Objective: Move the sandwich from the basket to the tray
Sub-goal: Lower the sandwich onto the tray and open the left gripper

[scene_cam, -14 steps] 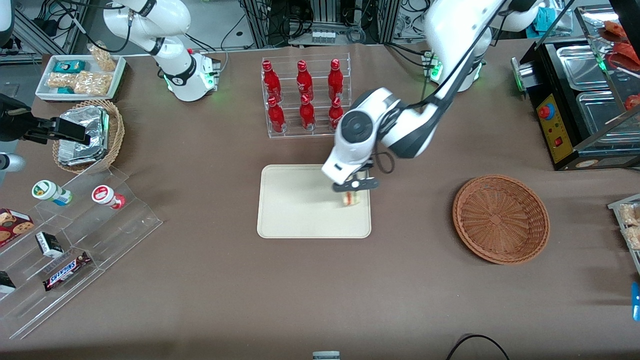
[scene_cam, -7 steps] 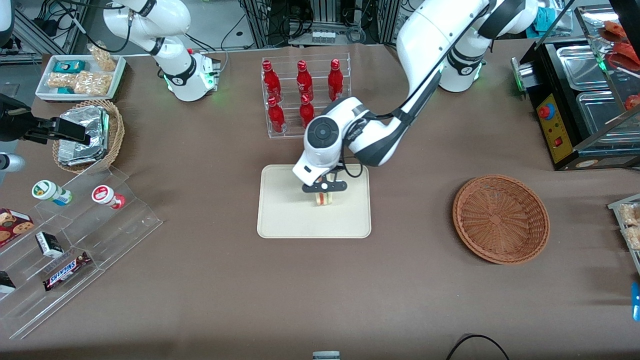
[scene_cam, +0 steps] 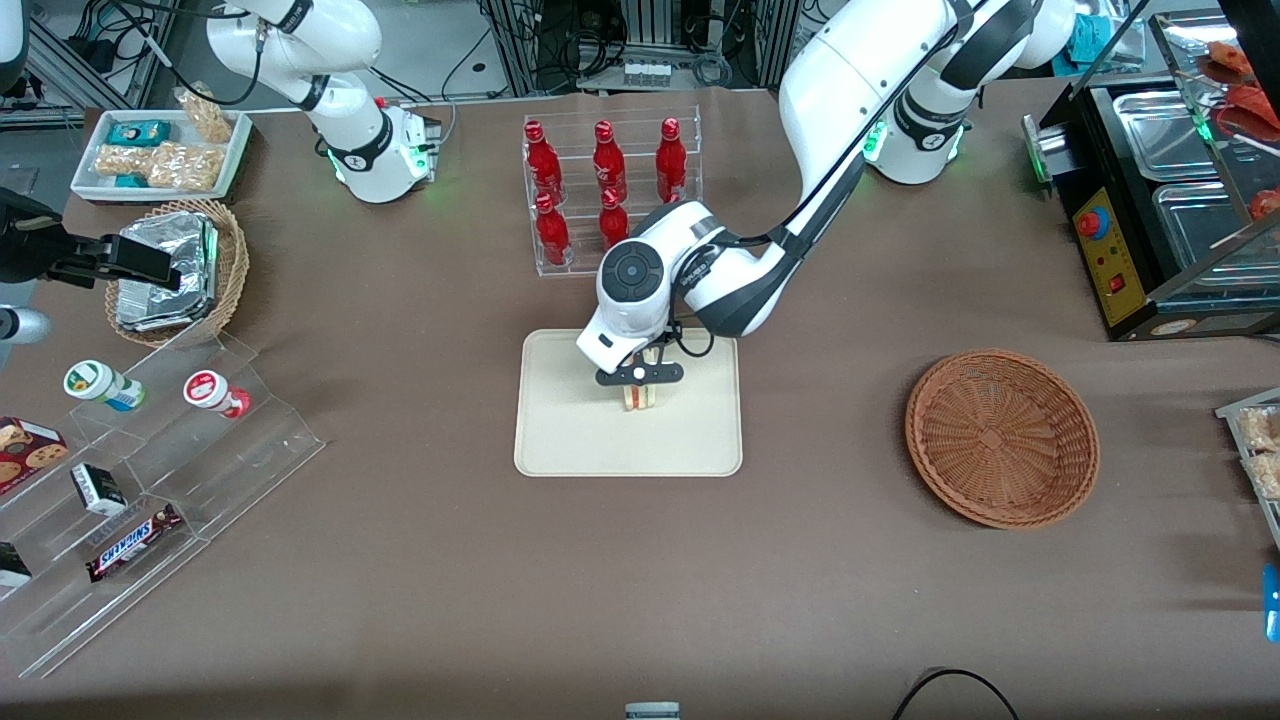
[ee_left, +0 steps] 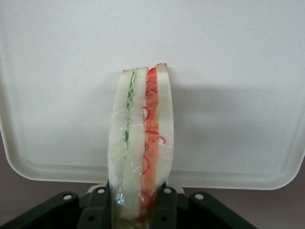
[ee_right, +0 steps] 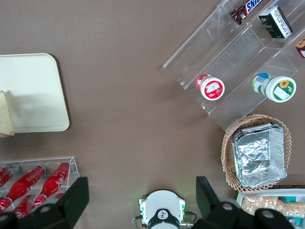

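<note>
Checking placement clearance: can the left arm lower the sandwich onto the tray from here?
Probably yes. The pincer holds the sandwich directly above the tray, whose surface beneath looks bare, with nothing between them.

Working left arm stretched from its base toward the bench's middle, elbow bent, wrist pointing down, hand (scene_cam: 640, 388) low above the tray (scene_cam: 560, 440), its two fingers (ee_left: 164, 207) clamped on the upright sandwich (scene_cam: 641, 397), one on each bread face.
</note>
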